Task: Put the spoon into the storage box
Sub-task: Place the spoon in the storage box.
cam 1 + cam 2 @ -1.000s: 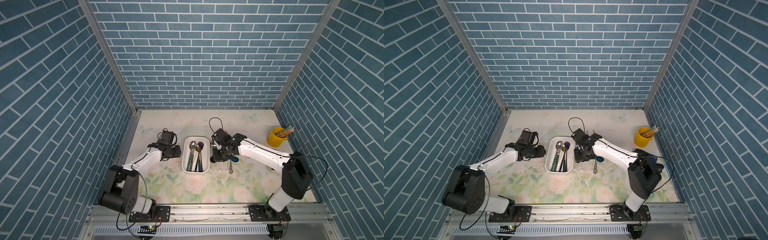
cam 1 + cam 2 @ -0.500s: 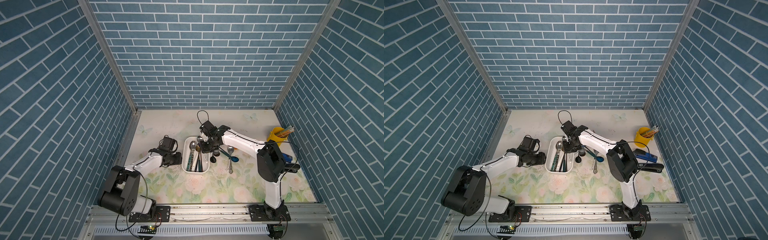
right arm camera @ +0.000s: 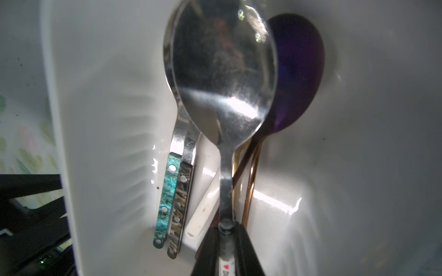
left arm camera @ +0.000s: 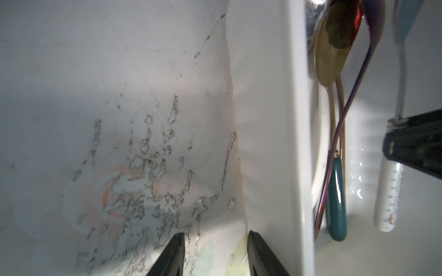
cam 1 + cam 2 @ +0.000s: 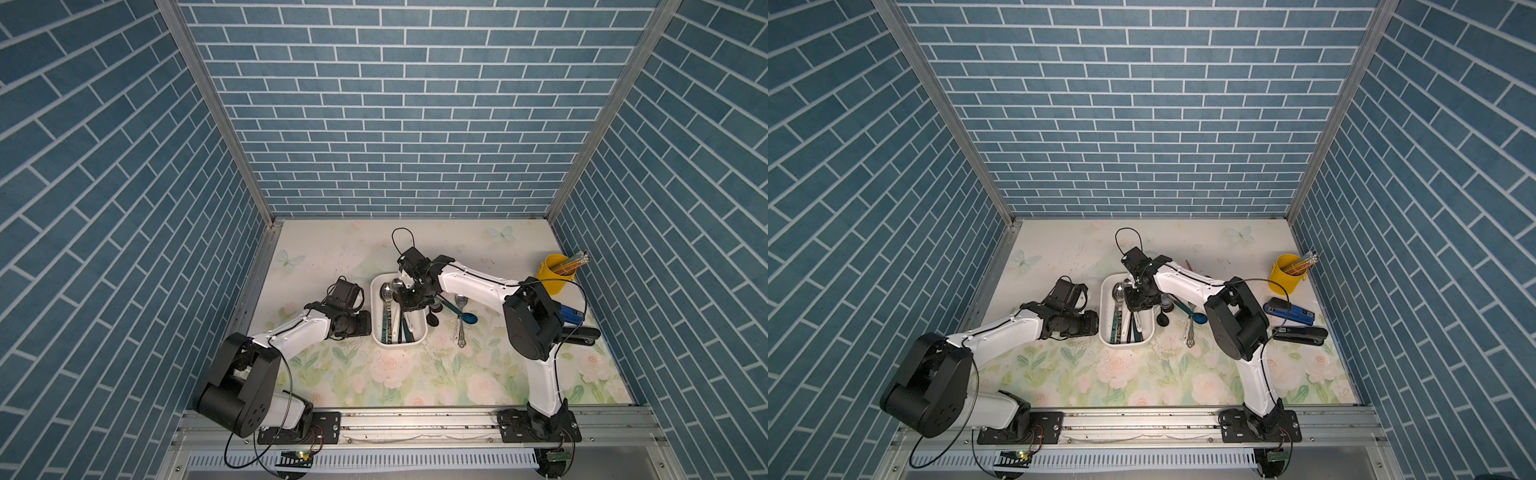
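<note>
The white storage box (image 5: 420, 337) (image 5: 1148, 332) lies mid-table with several spoons in it. My right gripper (image 5: 411, 300) (image 5: 1138, 301) (image 3: 226, 229) is low inside the box and shut on a spoon (image 3: 222, 59), where the steel neck meets the white printed handle (image 4: 388, 198). The spoon's bowl points at the box's far end, above the other spoons. My left gripper (image 5: 366, 328) (image 5: 1091, 328) (image 4: 215, 235) stands open on the table just outside the box's left wall (image 4: 270, 119), nothing between its fingers.
Right of the box lie a silver ornate spoon (image 5: 460, 322), a blue spoon (image 5: 469, 319) and a black one (image 5: 433, 319). At the right stand a yellow cup with pencils (image 5: 555, 274), a blue stapler (image 5: 1289, 311) and a black stapler (image 5: 1300, 334).
My right gripper has carried the spoon from right of the box to the left and down into it. The left gripper has shifted towards the front along the box's left wall.
</note>
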